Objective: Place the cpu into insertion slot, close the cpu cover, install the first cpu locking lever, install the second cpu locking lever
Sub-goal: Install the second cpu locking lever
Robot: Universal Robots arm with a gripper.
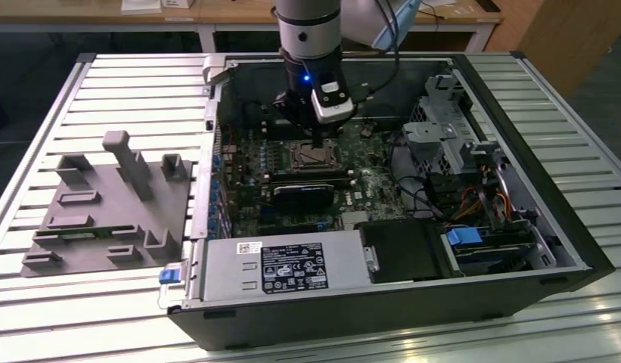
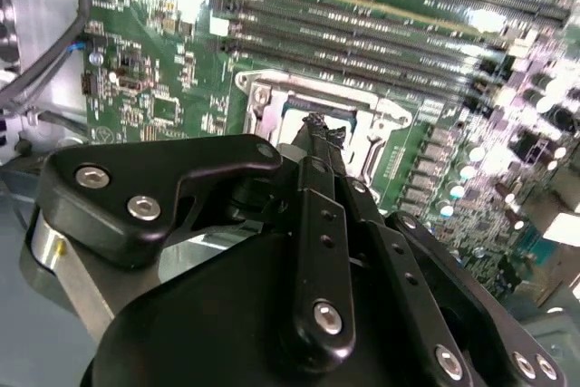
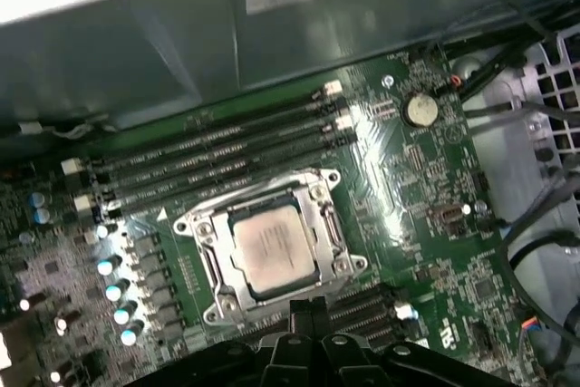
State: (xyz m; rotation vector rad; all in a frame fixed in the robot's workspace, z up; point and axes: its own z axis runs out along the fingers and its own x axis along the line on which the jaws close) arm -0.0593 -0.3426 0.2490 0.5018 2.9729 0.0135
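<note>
The cpu (image 3: 272, 246), a dull silver square, lies flat in the insertion slot (image 3: 194, 224) on the green motherboard. The cpu cover (image 3: 319, 198), a thin silver frame, lies down around it with the chip showing through its window. My gripper (image 3: 308, 308) hangs just above the socket's edge, its black fingers (image 2: 314, 147) pressed together and shut with nothing between them. In the exterior view the gripper (image 1: 324, 141) points down into the open computer case, right over the socket (image 1: 310, 155). How the thin locking levers along the socket's sides stand I cannot make out.
Long black memory slots (image 3: 217, 151) run beside the socket. A black heatsink block (image 1: 300, 195) sits just in front of it, with the power supply (image 1: 280, 265) nearer still. Cables (image 1: 442, 198) and drive cages fill the exterior view's right. A grey fixture tray (image 1: 108, 204) lies outside the case.
</note>
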